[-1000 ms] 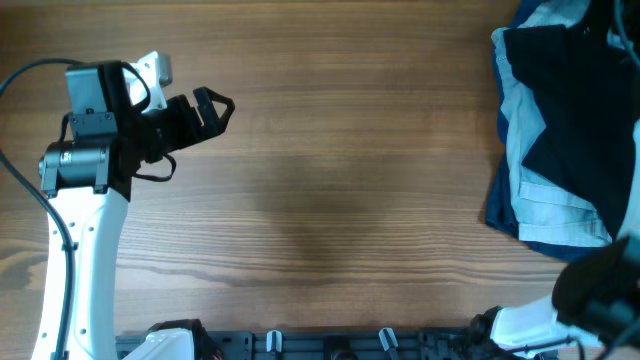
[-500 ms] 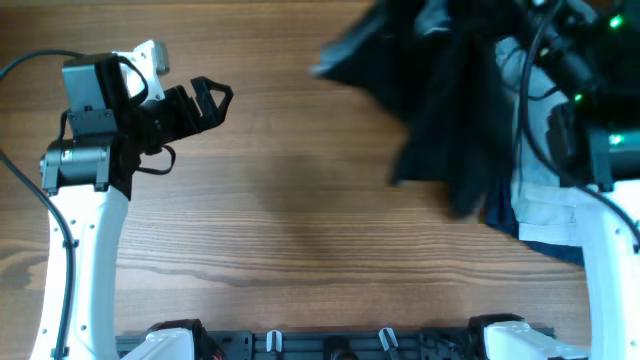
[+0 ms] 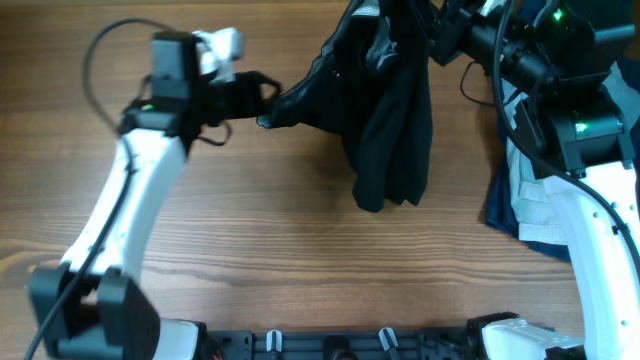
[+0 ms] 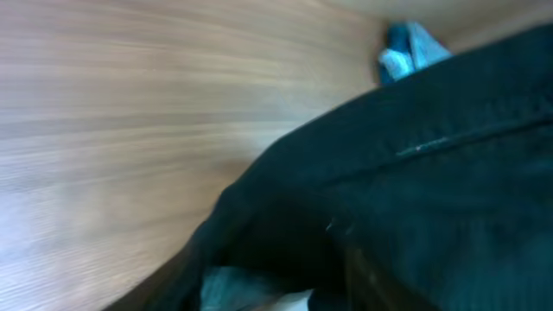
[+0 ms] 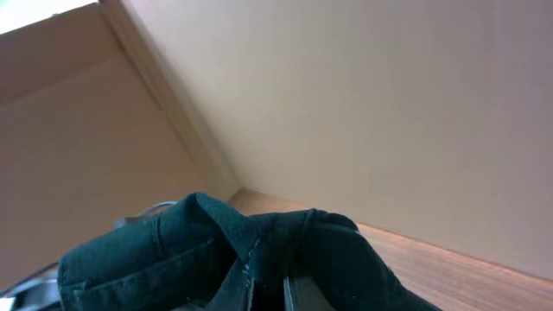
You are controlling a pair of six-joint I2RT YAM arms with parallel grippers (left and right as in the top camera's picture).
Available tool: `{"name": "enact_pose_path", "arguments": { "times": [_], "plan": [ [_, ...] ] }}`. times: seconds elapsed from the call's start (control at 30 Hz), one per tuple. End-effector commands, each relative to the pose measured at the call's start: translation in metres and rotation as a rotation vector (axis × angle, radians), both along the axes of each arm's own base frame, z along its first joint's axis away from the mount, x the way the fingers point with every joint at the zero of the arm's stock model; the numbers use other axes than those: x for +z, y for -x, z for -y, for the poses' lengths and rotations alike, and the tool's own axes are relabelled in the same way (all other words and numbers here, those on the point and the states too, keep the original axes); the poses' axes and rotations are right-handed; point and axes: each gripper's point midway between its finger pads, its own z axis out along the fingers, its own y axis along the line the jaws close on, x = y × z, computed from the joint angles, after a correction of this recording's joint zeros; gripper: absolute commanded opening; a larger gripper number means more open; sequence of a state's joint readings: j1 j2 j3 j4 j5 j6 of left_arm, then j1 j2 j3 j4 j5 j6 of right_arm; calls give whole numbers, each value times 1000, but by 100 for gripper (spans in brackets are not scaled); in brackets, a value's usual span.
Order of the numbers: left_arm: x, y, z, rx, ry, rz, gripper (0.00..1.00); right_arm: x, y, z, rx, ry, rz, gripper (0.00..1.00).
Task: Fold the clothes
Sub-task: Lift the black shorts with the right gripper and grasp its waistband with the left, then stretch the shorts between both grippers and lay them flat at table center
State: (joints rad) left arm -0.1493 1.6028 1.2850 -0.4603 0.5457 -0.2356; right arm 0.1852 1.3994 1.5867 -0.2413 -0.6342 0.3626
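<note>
The right gripper (image 3: 440, 35) is clamped on the black shorts (image 3: 390, 110). They hang over the table (image 3: 300, 260), near the light-blue denim shorts (image 3: 530, 205). The left gripper (image 3: 262, 95) touches the black shorts' edge on the side away from the denim. It does not grip yet, because its fingers are still closing. This looks like the spreading step. Next, both arms should lay the shorts flat.
</note>
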Motion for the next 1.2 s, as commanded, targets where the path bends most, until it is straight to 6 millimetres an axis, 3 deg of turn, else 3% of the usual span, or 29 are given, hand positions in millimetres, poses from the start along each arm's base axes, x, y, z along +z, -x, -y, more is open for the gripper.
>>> {"name": "enact_pose_path", "arguments": {
  "times": [0.0, 0.07, 0.13, 0.27, 0.37, 0.53, 0.6, 0.67, 0.9, 1.17],
  "plan": [
    [-30, 0, 50, -135, 19, -26, 85, 16, 11, -4, 47, -11, 42, 4],
    [-48, 0, 57, -135, 22, -76, 92, 16, 11, -4, 47, -3, 51, 4],
    [-59, 0, 56, -133, 16, -105, 93, 15, 11, -4, 47, 8, 62, 4],
    [-58, -7, 41, -98, 18, -105, 97, 11, 9, -2, 32, 27, 61, 4],
    [-67, -4, 15, -42, 10, -177, 100, 6, 5, -2, 30, 48, 61, 4],
    [-65, 7, -65, 125, 10, -289, 100, -3, -3, -2, 18, 53, 37, 4],
    [-65, 14, -77, 155, 14, -322, 100, -3, -3, -2, 18, 53, 36, 4],
    [-70, 25, -79, 161, 14, -381, 100, -2, -3, -2, 18, 52, 41, 4],
    [-70, 52, -53, 75, 95, -488, 100, 0, -4, -2, 18, 48, 50, 4],
    [-91, 60, -31, 20, 80, -475, 100, 0, -3, -2, 18, 48, 49, 4]
  ]
}}
